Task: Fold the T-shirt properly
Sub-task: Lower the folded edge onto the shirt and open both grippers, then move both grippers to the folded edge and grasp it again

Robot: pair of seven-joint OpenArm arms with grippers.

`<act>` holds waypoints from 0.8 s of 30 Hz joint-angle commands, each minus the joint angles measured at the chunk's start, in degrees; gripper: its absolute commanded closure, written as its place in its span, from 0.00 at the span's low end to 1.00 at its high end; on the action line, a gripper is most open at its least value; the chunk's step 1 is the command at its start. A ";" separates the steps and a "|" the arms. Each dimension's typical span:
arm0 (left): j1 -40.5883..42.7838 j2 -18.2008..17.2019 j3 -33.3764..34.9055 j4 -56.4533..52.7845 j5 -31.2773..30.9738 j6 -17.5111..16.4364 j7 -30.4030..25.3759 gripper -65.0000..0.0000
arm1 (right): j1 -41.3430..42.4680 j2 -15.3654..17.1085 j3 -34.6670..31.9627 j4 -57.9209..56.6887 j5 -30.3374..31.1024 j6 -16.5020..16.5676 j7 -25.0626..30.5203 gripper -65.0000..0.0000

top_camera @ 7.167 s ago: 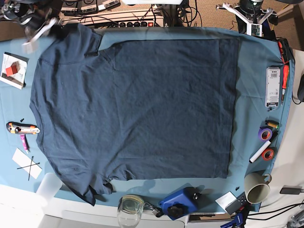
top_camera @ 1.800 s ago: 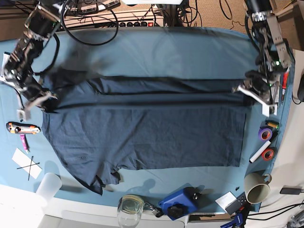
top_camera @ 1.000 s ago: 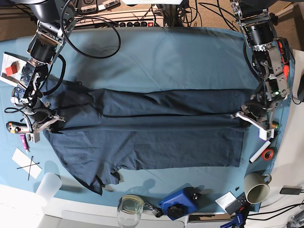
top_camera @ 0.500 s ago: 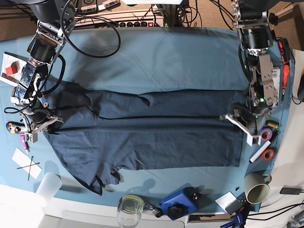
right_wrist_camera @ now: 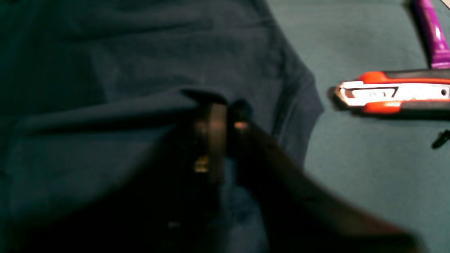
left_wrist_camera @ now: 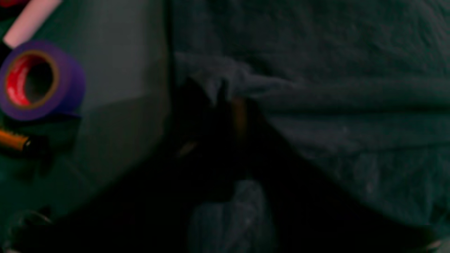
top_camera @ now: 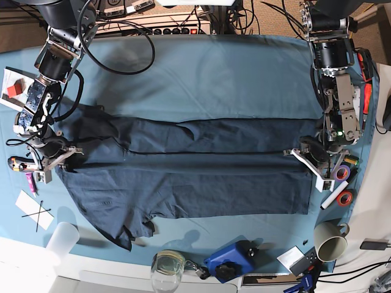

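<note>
The dark navy T-shirt point(top_camera: 183, 177) lies across the teal table cloth point(top_camera: 214, 73), its far half doubled over toward the near side in a long fold. My left gripper point(top_camera: 310, 160) is at the shirt's right edge, shut on a pinch of fabric; the left wrist view shows the gripper point(left_wrist_camera: 225, 102) on the shirt point(left_wrist_camera: 351, 88). My right gripper point(top_camera: 54, 160) is at the shirt's left edge near the sleeve, shut on the fabric; the right wrist view shows the gripper point(right_wrist_camera: 221, 116) on the shirt point(right_wrist_camera: 105, 70). The collar is hidden.
A utility knife point(top_camera: 27, 163) point(right_wrist_camera: 390, 93) and a purple pen point(right_wrist_camera: 429, 31) lie just left of the right gripper. A purple tape roll point(top_camera: 341, 171) point(left_wrist_camera: 38, 80), an orange roll point(top_camera: 345, 198) and a mug point(top_camera: 330, 241) sit by the left gripper. A glass jar point(top_camera: 168, 268) and a blue object point(top_camera: 229, 259) stand at the near edge.
The shirt lay flat before; both grippers have pulled its far half over toward the near side. In the last second the fold edge dropped lower and the left gripper shifted slightly inward.
</note>
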 commanded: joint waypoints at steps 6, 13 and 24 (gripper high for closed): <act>-3.28 -0.79 -0.33 1.16 -0.24 -0.66 2.08 0.49 | 1.70 1.92 0.24 1.77 4.42 0.17 -2.38 0.70; -7.61 -1.07 -0.44 5.95 -7.34 0.63 17.33 0.49 | 1.68 3.37 4.37 11.58 17.59 0.24 -13.51 0.70; -1.62 -5.99 -4.85 12.37 -11.93 -0.28 22.45 0.49 | -1.36 4.85 16.61 13.60 20.98 0.26 -21.22 0.70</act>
